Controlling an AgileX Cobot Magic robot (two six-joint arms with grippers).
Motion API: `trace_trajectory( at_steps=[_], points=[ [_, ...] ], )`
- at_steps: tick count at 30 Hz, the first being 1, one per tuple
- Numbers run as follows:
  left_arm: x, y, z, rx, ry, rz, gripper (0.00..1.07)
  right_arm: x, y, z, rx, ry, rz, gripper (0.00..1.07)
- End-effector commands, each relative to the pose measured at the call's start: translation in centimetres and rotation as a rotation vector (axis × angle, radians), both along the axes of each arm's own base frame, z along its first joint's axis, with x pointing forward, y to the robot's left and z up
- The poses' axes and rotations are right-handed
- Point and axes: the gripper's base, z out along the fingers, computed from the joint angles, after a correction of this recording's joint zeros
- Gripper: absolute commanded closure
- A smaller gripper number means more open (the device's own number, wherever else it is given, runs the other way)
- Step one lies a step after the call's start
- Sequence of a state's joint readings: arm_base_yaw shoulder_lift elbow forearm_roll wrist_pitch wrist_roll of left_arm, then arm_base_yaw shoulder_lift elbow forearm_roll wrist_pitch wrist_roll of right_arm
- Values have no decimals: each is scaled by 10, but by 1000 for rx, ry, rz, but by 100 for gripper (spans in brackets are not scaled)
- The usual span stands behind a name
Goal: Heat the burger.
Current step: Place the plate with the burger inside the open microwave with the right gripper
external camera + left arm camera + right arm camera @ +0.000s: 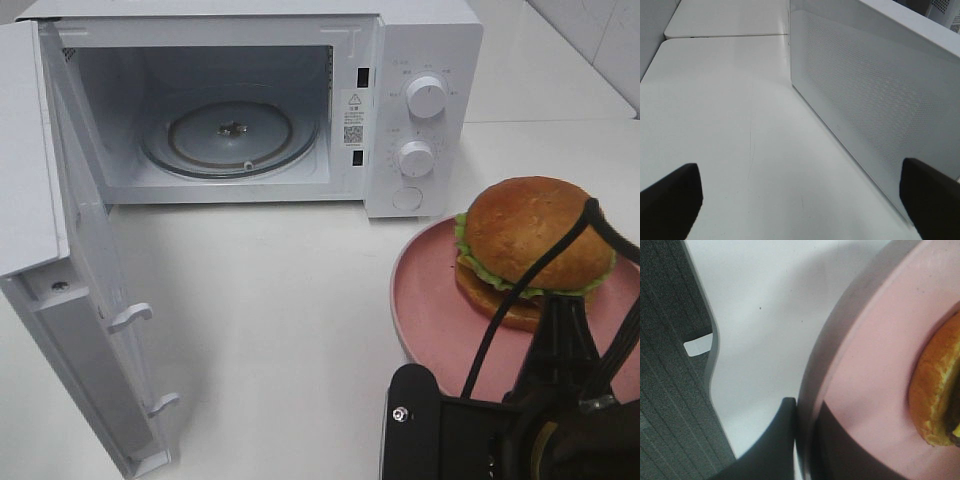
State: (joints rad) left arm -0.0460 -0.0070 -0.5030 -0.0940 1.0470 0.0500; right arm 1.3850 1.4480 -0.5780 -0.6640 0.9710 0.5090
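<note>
**Right gripper clamped on the burger's plate, microwave open**

My right gripper (805,440) is pinched shut on the rim of the pink plate (430,310). One dark finger sits outside the rim and the other lies on the plate's upper surface. The burger (535,245) sits on that plate just beyond the fingertips, not touching them. I can see its golden bun, green lettuce and a sliver of yellow in the right wrist view.

Farther ahead of this gripper, and off towards the other arm's side, the white microwave (430,50) stands on the white table (280,300). Its door (30,150) is swung wide open, and the glass turntable (230,135) inside is bare.

My left gripper (800,200) has its jaws spread wide and holds nothing. It is low over the table, with the door's dotted white panel just beside one finger.
</note>
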Motion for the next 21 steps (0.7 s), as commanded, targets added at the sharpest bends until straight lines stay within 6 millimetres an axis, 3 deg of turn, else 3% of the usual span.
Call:
trace_trajectory(
  at_steps=[1,21],
  points=[
    [-2,0,0,-12,-24,0,7,5,3,3,-30,-41,124,107],
    [-2,0,0,-12,-24,0,7,8,17,3,-36,-43,399,107]
  ],
)
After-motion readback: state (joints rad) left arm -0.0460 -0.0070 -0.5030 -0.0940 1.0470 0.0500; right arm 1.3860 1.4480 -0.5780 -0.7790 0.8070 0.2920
